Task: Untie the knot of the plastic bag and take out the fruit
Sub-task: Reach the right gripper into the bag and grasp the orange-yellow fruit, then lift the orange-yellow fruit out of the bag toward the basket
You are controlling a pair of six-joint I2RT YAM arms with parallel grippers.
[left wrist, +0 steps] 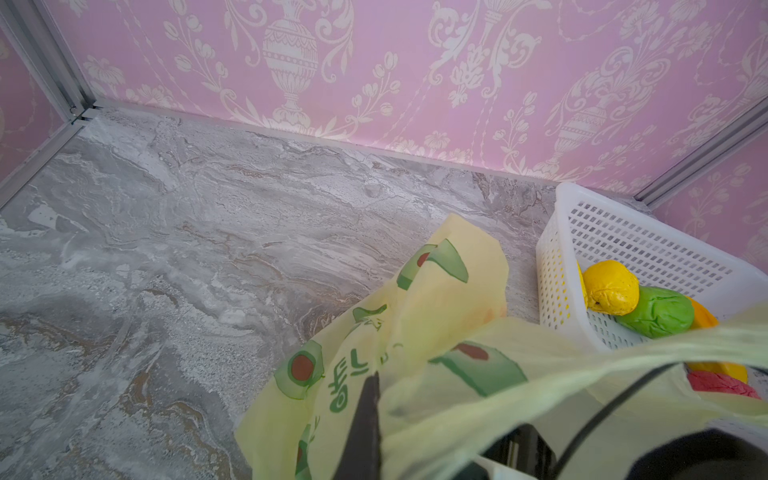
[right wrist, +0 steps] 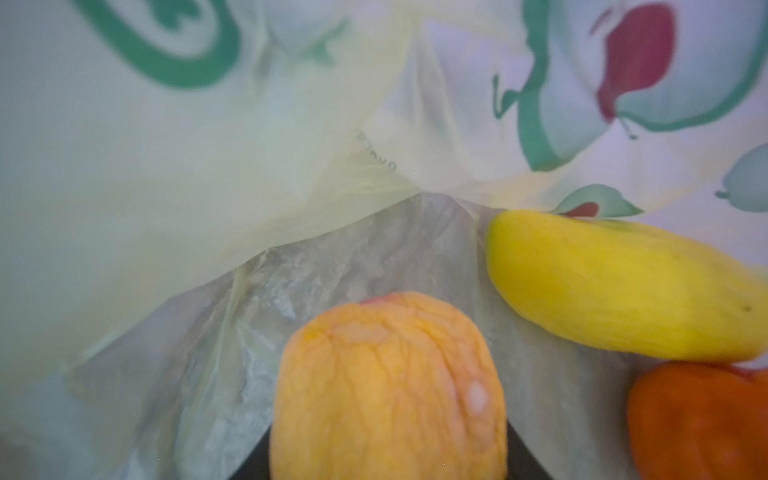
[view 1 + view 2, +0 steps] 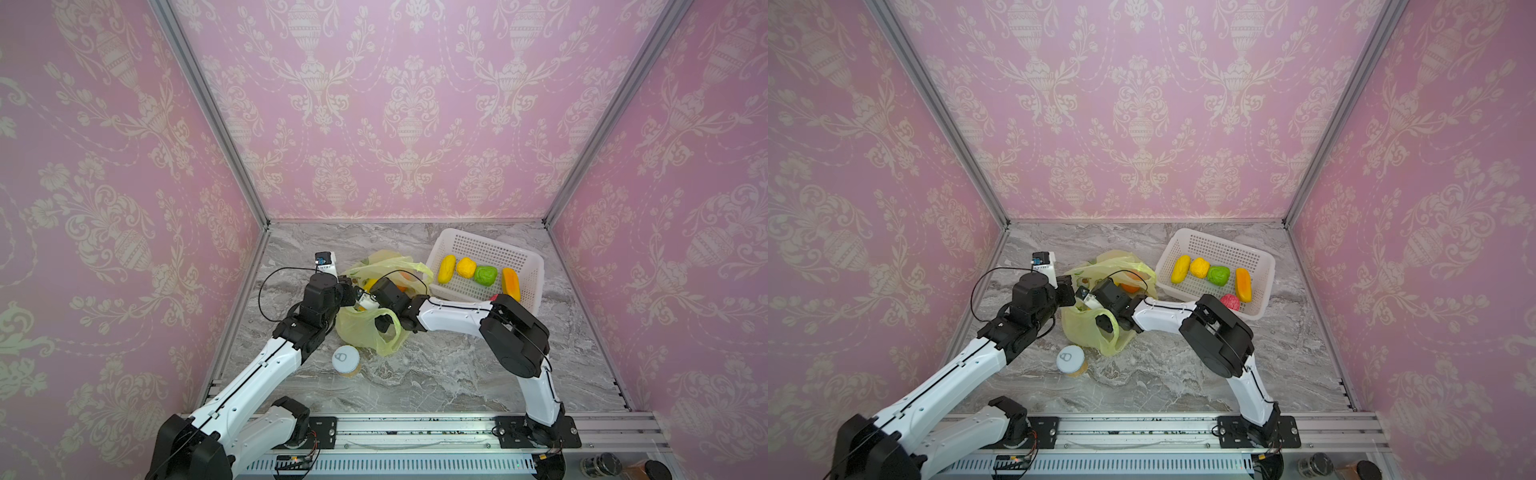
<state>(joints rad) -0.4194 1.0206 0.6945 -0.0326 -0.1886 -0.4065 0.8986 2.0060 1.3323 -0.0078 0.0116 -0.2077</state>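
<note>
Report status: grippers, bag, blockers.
Left gripper shut on plastic bag rim. Right gripper inside bag, shut on peach fruit. Five fruit in basket. Can beside bag, not blocking.

Paired overhead views; wrist close-ups on plastic bag

Pink damask walls, marble tabletop

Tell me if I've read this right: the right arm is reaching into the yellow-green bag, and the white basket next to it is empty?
Not quite: the white basket is not empty. The top views show five fruit in it: two yellow, one green, one orange and one pink-red. The rest holds: the right arm reaches into the yellow-green bag.
</note>
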